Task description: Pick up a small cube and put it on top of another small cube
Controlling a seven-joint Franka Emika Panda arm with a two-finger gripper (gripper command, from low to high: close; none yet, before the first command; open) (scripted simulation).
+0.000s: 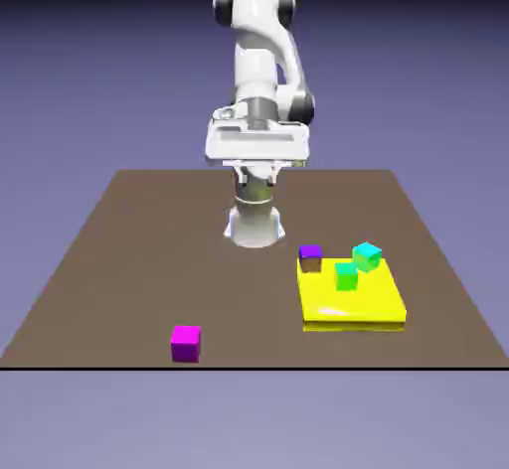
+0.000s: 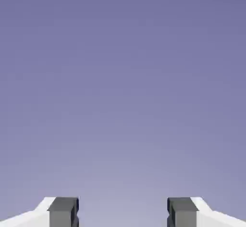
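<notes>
1. the small cube (image 1: 186,344), bright magenta-pink, sits on the bench (image 1: 149,268) close to its near edge, in the exterior view's left half, well in from the near left corner.
2. its sides look about equal, so it has no long axis to speak of; one flat face looks toward the near edge, roughly square to it, and the top face shows level.
3. the claw (image 2: 123,212) stands wide, its two tips well apart, and only the blue-violet backdrop (image 2: 123,86) shows between them. it is up above the bench, in front of the arm's base (image 1: 254,227), well apart from the small cube.
4. a flat yellow slab (image 1: 350,303) lies toward the bench's right side in the exterior view, nearer the near edge than the far one. it is well apart from the small cube, with bare bench between.
5. a green cube (image 1: 346,277) is on the slab's far half, around its middle from side to side.
6. a cyan cube (image 1: 367,256) shows at the slab's far edge, right of the green one, turned so a corner faces the camera.
7. a violet-purple cube (image 1: 310,258) shows at the slab's far left corner; i cannot tell exactly what it rests on.
</notes>
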